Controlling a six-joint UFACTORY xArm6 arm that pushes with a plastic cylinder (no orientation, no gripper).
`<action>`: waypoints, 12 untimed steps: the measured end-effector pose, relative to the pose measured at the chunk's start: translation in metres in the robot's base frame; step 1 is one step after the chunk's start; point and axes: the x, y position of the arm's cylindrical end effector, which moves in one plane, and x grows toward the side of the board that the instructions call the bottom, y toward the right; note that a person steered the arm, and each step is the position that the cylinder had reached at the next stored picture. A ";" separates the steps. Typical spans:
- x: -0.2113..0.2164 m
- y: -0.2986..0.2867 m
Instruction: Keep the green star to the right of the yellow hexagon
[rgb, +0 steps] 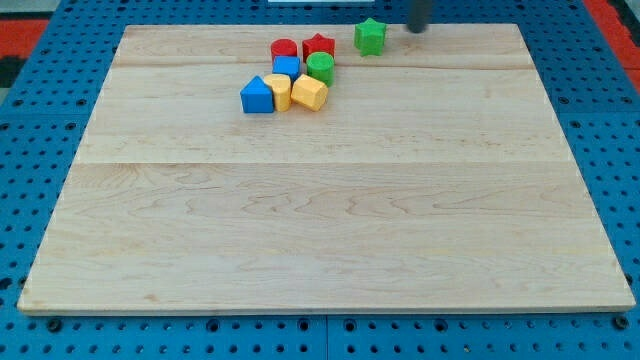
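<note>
My tip (414, 29) sits at the view's top edge, rod coming straight down from out of frame, only its blurred lower end showing. No jaws on this rig, just the bare rod, so nothing is apart or clamped. Tip is just to the view's right of the green star (370, 36), a small gap between them, not touching as far as can be told.

Green star is near the board's top edge, apart from the cluster at its left. Yellow hexagon (310, 94) lies lower left of the star, at the cluster's bottom right.

Cluster, packed close: red cylinder (284, 49), red star (319, 46), blue block (286, 67), green cylinder (320, 67), a second yellow block (279, 91), blue triangular block (257, 96) at far left.

All on the wooden board (330, 210), which rests on a blue pegboard (30, 140).
</note>
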 end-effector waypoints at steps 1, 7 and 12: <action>0.000 -0.028; 0.001 -0.015; 0.141 -0.025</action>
